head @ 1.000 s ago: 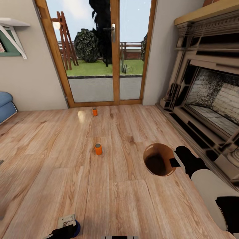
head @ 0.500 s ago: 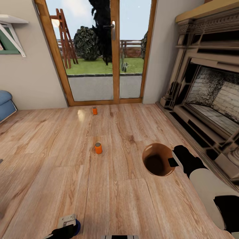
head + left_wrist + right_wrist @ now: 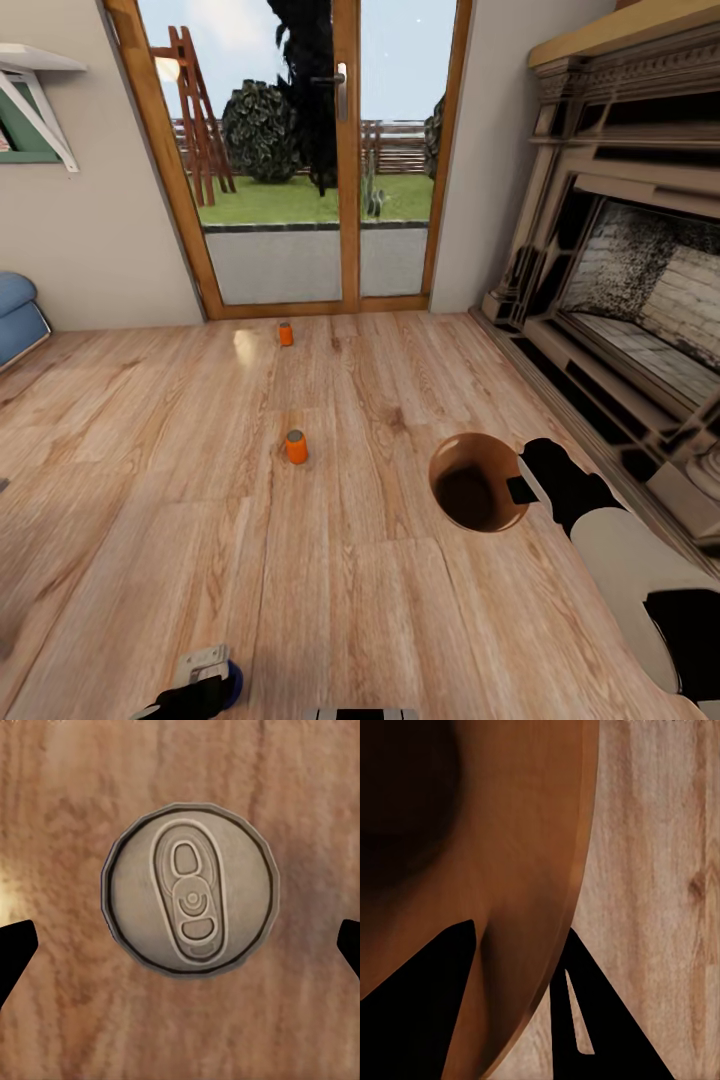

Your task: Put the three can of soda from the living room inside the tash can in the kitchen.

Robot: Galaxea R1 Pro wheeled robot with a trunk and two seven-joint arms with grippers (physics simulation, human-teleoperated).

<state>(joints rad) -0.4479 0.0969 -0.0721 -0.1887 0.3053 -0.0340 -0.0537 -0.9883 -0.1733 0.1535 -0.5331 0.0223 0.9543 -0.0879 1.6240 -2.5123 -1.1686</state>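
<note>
The right gripper (image 3: 514, 997) clamps the bin (image 3: 478, 480) rim, beside the fireplace (image 3: 620, 300). Two orange cans (image 3: 296, 447) stand farther from the fireplace. Left gripper (image 3: 180, 945), spread, straddles the blue can (image 3: 191, 889): light, rigid, slick; grip mid-wall.

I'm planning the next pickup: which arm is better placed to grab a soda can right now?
Left, probably. The left gripper hangs open directly above a can's grey top, fingertips either side. The right gripper is shut on the trash can's rim, so it's occupied.
</note>
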